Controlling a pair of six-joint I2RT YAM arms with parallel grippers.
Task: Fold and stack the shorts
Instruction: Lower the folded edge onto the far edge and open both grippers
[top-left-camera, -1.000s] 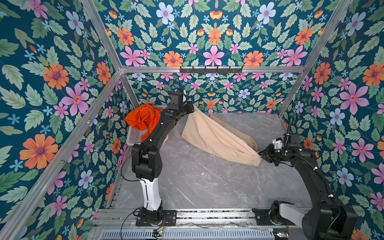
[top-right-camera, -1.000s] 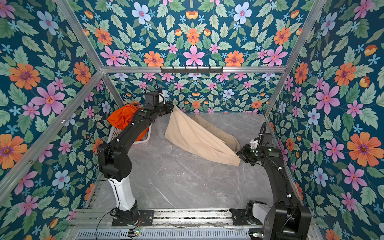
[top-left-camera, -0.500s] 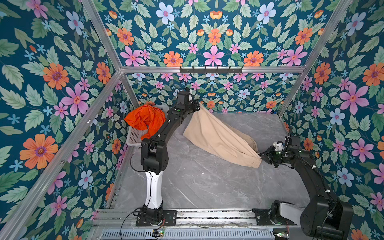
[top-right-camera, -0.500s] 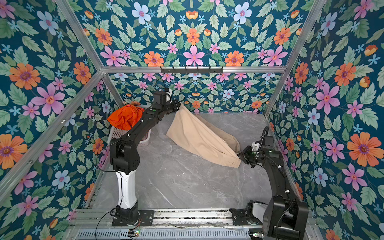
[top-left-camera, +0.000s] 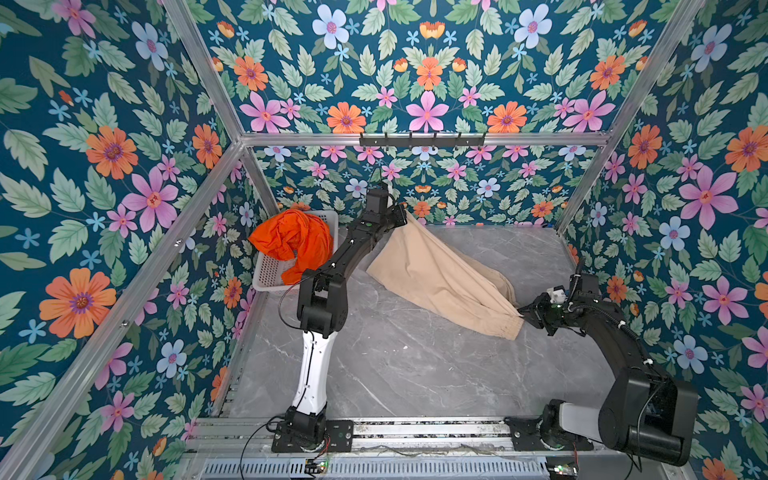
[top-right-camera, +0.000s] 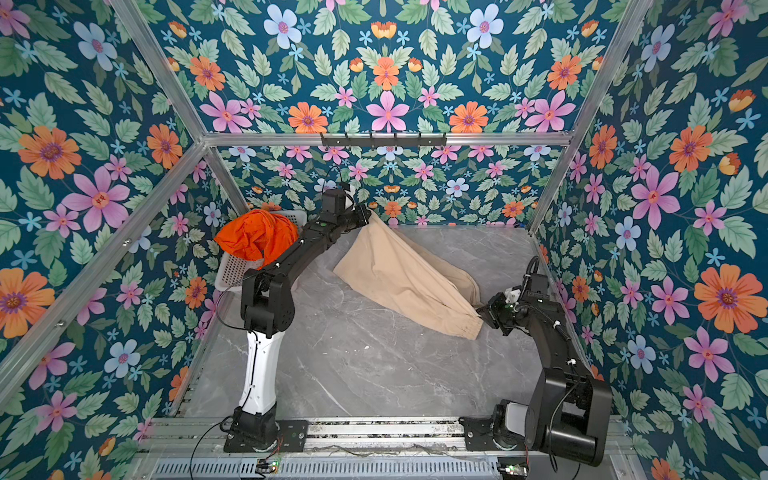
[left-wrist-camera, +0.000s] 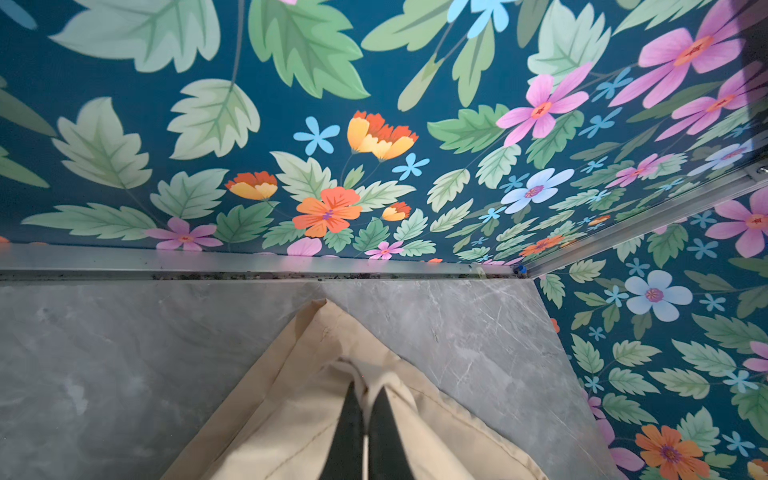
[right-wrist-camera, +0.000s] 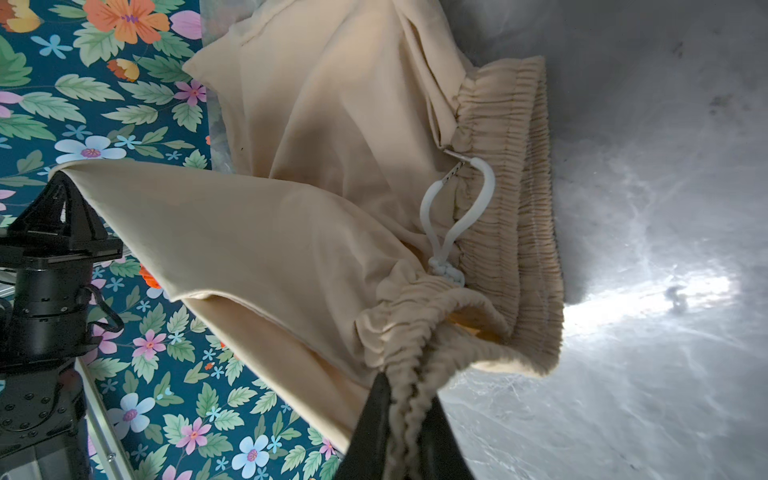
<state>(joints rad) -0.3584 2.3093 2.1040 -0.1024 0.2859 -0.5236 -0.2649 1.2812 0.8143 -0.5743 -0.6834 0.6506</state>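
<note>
- Beige shorts (top-left-camera: 440, 282): long axis spanned diagonally from left tool (top-left-camera: 402, 212), at back, to right tool (top-left-camera: 524, 312), nearer front.
- Left tool: pressed together, pinching hem (left-wrist-camera: 299, 336).
- Right tool: pinching waistband (right-wrist-camera: 507, 208).

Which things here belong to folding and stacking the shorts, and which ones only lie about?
For the job: beige cloth shorts with gathered elastic waistband, pinched by left gripper and right gripper; bright orange cloth shorts.
Lying about: white perforated plastic basket; black hook rail on back wall.

The left hand (top-left-camera: 404, 211) has carried its corner of the beige shorts (top-left-camera: 436, 274) rightward along the back wall (top-left-camera: 457, 183).
</note>
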